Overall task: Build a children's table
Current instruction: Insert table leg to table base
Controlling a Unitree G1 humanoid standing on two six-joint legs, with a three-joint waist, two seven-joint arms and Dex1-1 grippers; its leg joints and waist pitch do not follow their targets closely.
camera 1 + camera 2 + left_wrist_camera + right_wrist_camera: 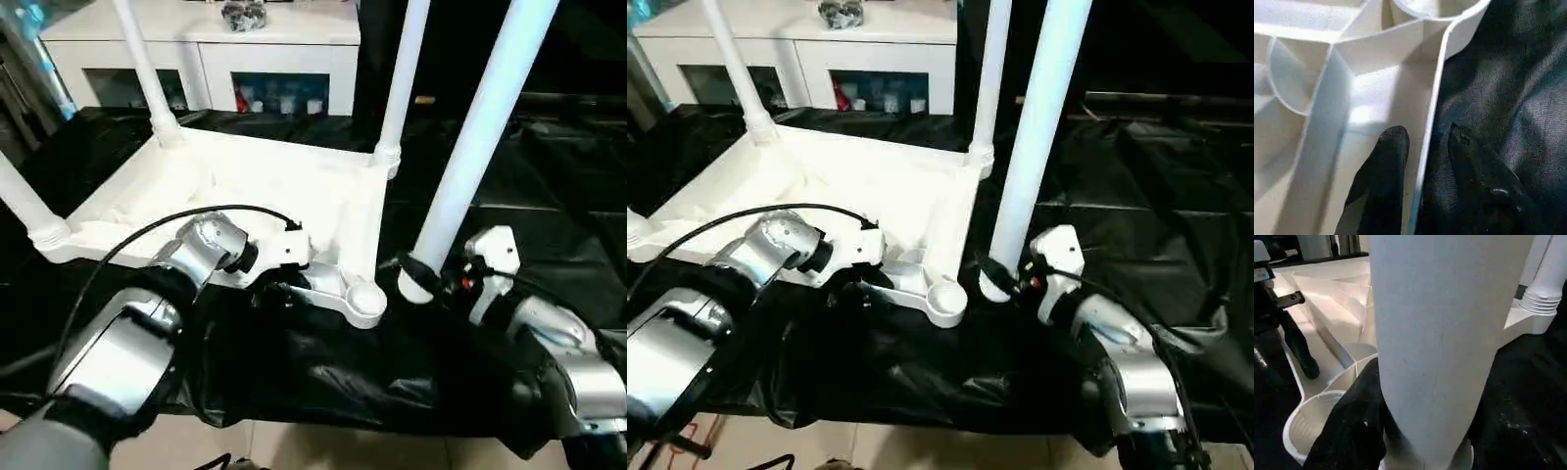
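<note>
We see the white tabletop [255, 181] lying upside down on a black sheet [549, 176], with three legs [400, 83] already standing in its corner sockets. The near socket [364, 299] is empty. Our left gripper [1422, 147] straddles the tabletop's near rim, one finger [1383, 166] inside and the other outside on the sheet, the jaws partly open. Our right gripper [416, 274] holds the fourth leg [485, 127] upright by its thick lower end, just beside the empty socket.

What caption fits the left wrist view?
Left gripper straddling the upturned tabletop's rim wall, one finger inside, one over black sheet.
</note>
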